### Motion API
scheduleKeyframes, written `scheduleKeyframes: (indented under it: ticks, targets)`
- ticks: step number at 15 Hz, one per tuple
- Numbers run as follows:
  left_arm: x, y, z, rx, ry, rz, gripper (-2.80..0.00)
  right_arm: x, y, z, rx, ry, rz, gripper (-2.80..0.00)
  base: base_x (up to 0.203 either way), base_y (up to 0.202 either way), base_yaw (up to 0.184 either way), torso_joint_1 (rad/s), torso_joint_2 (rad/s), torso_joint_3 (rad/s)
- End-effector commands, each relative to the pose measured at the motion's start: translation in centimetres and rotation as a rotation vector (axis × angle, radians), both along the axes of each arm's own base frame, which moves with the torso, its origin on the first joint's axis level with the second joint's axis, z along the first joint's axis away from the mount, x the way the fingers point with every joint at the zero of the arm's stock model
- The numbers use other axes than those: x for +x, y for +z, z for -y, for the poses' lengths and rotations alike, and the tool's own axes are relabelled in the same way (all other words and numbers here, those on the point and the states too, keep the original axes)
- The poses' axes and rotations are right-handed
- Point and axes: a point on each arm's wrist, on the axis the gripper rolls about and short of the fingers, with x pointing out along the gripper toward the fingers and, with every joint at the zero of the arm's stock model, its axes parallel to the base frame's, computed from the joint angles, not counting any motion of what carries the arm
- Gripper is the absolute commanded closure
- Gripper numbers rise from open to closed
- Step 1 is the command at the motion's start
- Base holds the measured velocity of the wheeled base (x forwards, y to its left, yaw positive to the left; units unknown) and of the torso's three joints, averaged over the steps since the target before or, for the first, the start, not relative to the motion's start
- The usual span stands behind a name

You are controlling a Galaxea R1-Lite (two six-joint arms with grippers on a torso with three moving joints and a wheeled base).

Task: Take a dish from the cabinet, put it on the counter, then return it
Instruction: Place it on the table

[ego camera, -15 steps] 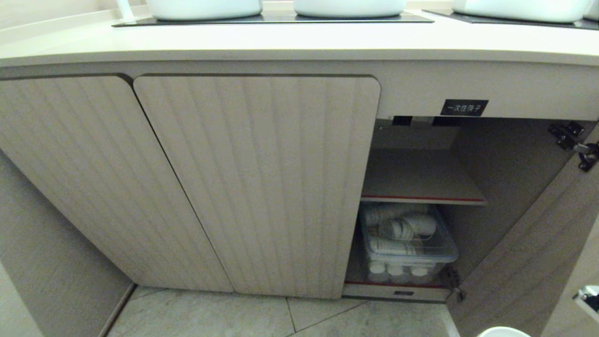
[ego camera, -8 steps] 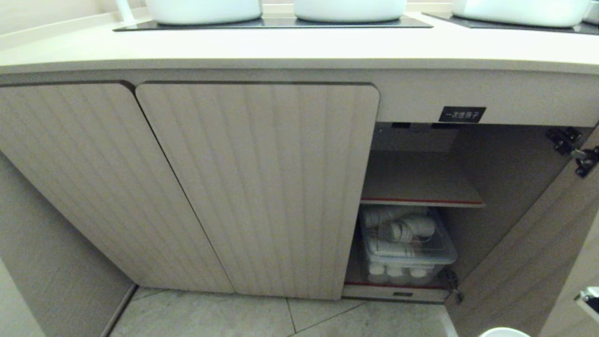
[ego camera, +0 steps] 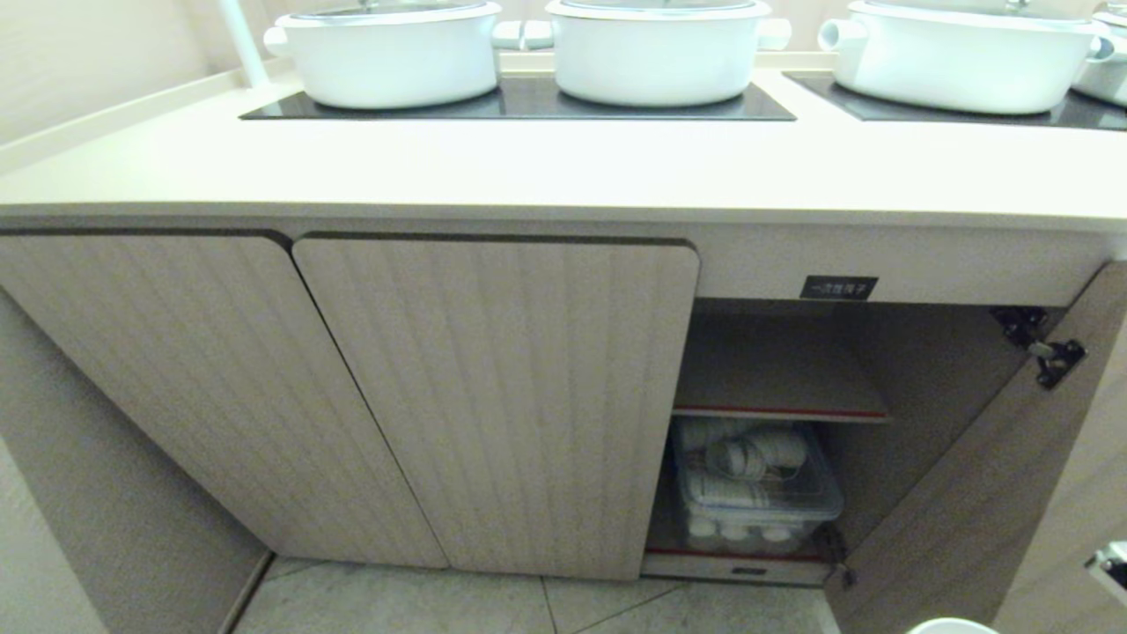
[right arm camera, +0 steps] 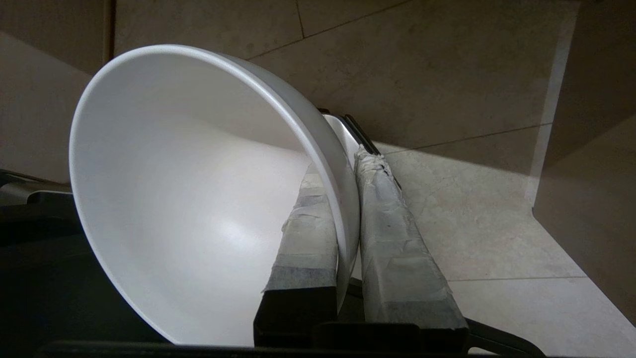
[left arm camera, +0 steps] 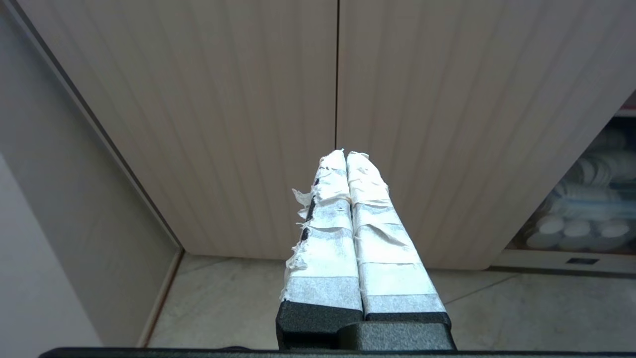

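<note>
**Bowl clamped in the right gripper, mostly out of the head view**

The right gripper (right arm camera: 343, 164) pinches the wall of the dish (right arm camera: 198, 199) near its rim, one taped finger inside the bowl and the other outside, the two nearly together on it. The dish is tilted above the tiled floor (right arm camera: 447, 74). In the head view only a sliver of its white rim (ego camera: 951, 626) shows at the bottom edge, near and to the right; the arm that carries it is out of frame there.

The left gripper (left arm camera: 346, 153) hangs low in front of the ribbed doors, its taped fingers pressed together on nothing.

The cabinet (ego camera: 493, 396) has its two left doors closed. The right door (ego camera: 968, 493) is swung open and cut off by the frame edge. Inside, the upper shelf (ego camera: 775, 387) is in shadow; below it a clear bin (ego camera: 757, 502) holds white cups, blurred and hard to count. The black label (ego camera: 838, 287) is too small to read.

On the counter (ego camera: 528, 167), four white pots (ego camera: 656, 48) stand far back on the black panels; their tops and the rightmost pot are cropped.
</note>
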Motion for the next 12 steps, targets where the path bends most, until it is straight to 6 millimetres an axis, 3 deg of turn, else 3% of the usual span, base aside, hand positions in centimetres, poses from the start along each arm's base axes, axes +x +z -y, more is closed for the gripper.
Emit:
scheduleKeyframes:
  ticks: [1, 12]
  targets:
    - [0.0, 0.0, 0.0, 0.0, 0.001, 0.001, 0.0, -0.05, 0.01, 0.0, 0.002, 0.001, 0.003, 0.0, 0.0, 0.0, 0.0, 0.188, -0.48, -0.304]
    - [0.0, -0.01, 0.0, 0.0, 0.001, 0.0, 0.0, -0.14, 0.07, 0.01, 0.003, 0.001, 0.011, 0.0, 0.0, 0.0, 0.0, 0.215, -0.5, -0.294]
